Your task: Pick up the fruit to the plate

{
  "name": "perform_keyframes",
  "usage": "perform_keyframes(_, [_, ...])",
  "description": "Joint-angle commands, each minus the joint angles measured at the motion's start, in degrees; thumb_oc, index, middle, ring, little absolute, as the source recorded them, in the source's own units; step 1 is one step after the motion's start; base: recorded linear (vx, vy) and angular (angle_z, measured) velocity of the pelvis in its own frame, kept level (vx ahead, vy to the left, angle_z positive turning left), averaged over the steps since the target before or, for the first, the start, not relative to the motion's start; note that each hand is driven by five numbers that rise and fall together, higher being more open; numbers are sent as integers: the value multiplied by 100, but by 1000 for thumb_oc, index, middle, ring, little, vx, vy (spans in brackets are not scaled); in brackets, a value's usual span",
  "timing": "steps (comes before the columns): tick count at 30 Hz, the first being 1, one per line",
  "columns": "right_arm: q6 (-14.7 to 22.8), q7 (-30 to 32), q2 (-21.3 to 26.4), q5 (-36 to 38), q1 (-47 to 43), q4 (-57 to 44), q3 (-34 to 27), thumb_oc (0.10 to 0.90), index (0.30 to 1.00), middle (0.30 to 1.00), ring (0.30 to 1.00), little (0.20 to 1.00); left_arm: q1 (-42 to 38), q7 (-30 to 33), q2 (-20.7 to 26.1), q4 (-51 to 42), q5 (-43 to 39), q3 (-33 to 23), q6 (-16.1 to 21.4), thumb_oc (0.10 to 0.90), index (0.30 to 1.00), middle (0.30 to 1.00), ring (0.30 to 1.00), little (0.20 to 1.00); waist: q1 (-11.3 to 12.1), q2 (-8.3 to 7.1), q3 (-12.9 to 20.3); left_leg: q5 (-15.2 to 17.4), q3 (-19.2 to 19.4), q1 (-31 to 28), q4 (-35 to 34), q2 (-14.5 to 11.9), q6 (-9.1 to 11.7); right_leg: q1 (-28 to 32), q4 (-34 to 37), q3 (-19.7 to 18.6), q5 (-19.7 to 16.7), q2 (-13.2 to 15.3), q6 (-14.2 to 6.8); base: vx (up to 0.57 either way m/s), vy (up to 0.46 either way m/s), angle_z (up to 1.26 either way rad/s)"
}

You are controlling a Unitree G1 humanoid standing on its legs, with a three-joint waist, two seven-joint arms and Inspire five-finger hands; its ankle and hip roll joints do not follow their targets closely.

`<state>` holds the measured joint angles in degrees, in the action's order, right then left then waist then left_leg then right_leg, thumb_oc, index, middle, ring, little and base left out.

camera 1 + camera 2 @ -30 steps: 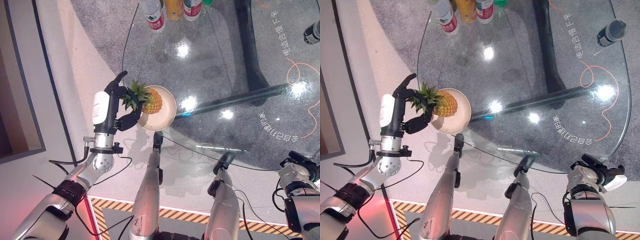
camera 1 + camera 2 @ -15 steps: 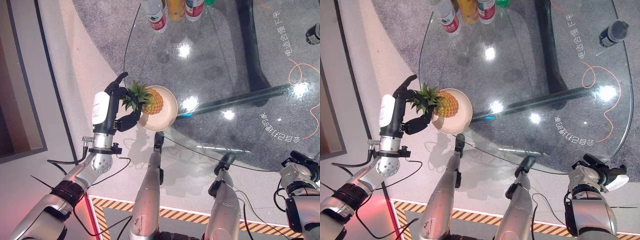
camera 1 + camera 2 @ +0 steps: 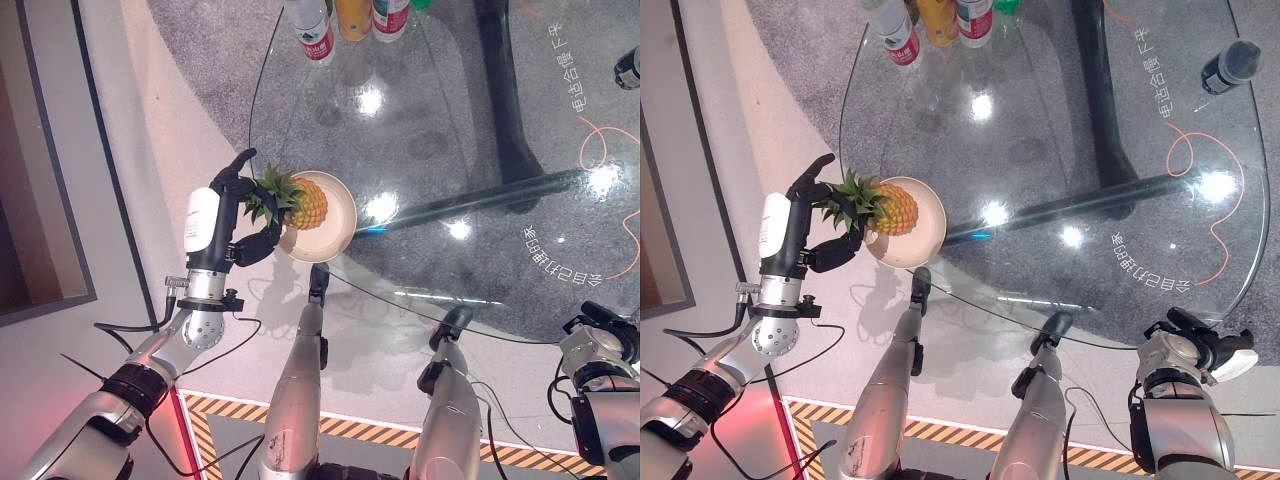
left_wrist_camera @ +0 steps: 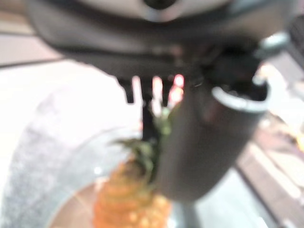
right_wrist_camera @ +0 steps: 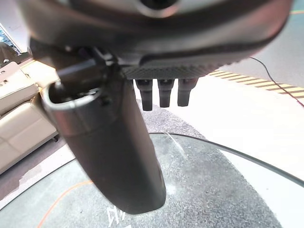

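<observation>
Left hand (image 3: 232, 215) partly behind pineapple (image 3: 300, 203) leaves.

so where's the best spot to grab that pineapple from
By the leafy crown, coming from the table's left edge. The pineapple lies on its side on the plate with the crown overhanging the rim toward the left robot hand, whose fingers already curl around those leaves.

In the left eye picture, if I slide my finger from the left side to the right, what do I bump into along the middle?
Left hand → pineapple → plate → bare glass table → orange printed line near the right edge.
</observation>
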<state>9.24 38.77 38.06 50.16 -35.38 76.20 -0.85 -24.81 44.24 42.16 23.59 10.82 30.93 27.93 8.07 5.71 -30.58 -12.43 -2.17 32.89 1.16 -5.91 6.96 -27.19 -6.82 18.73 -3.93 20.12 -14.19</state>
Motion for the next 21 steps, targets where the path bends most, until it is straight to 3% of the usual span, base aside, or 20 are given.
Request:
perform_keyframes(1, [113, 163, 758, 28, 119, 394, 123, 800, 900, 900, 900, 900, -259, 226, 119, -181, -64, 4, 202, 800, 900, 900, 900, 900, 70, 3, 78, 424, 192, -222, 36, -199, 25, -503, -579, -83, -212, -148, 95, 0, 0, 0])
perform_keyframes(21, [64, 115, 743, 63, 133, 424, 117, 800, 900, 900, 900, 900, -315, 241, 115, -185, -40, -31, 335, 800, 900, 900, 900, 900, 87, -66, 78, 488, 144, -328, 113, -193, 11, -409, -674, -86, -139, -185, 127, -2, -3, 0])
